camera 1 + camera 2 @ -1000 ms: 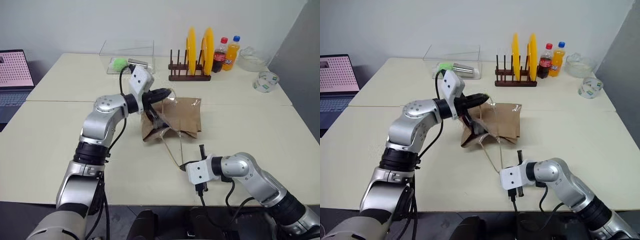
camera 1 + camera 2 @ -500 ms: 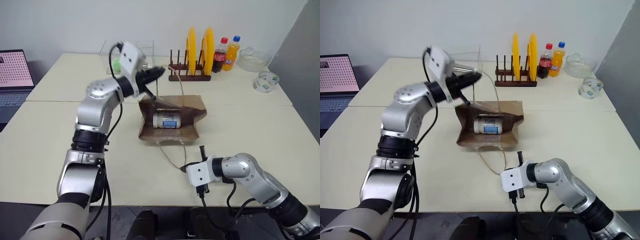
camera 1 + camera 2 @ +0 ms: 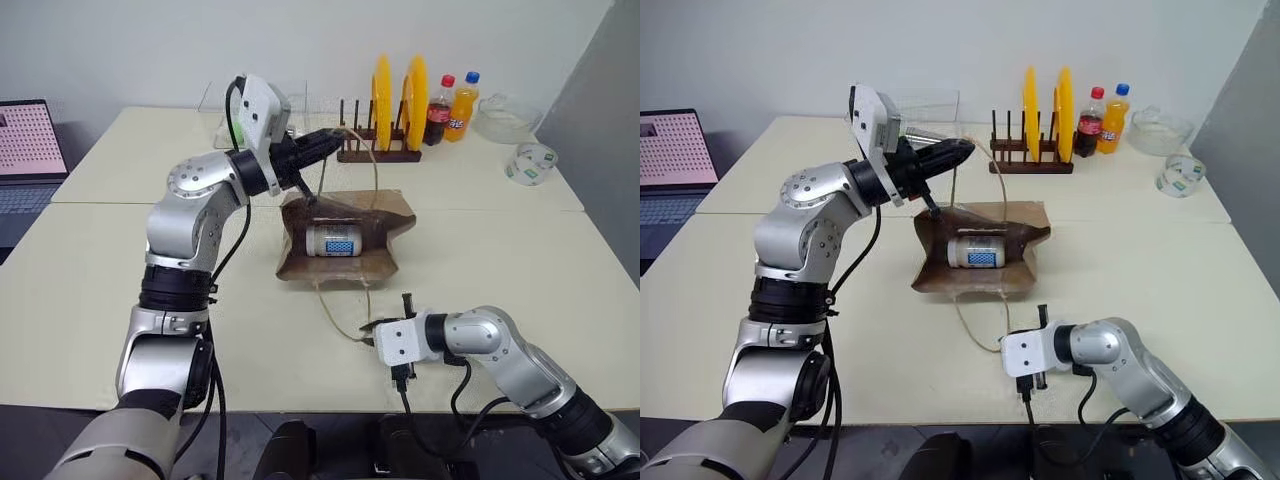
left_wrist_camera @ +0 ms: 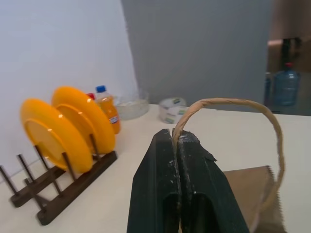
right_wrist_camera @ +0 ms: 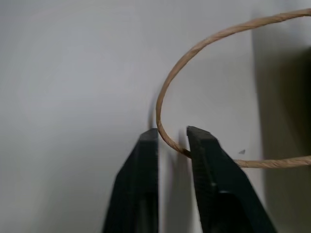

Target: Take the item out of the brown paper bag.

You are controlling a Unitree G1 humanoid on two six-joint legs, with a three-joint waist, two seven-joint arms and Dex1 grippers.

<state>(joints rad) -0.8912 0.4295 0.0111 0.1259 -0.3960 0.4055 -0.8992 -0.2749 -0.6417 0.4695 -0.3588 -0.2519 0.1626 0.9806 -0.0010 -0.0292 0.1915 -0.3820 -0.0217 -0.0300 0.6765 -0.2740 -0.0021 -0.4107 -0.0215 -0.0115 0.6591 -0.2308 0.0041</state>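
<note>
The brown paper bag (image 3: pixel 345 268) lies on the table with its mouth pulled open toward me. Inside it lies the item (image 3: pixel 332 240), a small white can with a blue-patterned band, on its side. My left gripper (image 3: pixel 335 136) is raised above the bag's far edge and shut on the upper cord handle (image 4: pixel 228 103), which arches in a loose loop. My right gripper (image 5: pixel 172 133) rests low near the table's front edge. Its fingers stand slightly apart, and the lower cord handle (image 5: pixel 194 48) runs loosely through the gap.
A wooden rack with yellow plates (image 3: pixel 385 105) stands behind the bag, with two soda bottles (image 3: pixel 450 108) beside it. A clear box (image 3: pixel 255 112) is at the back left, a tape roll (image 3: pixel 530 163) and a glass bowl (image 3: pixel 505 115) at the back right, and a laptop (image 3: pixel 30 140) at the far left.
My left gripper has risen with the upper handle, pulling the bag's mouth open so the can shows inside. The right gripper's fingers have parted around the lower handle.
</note>
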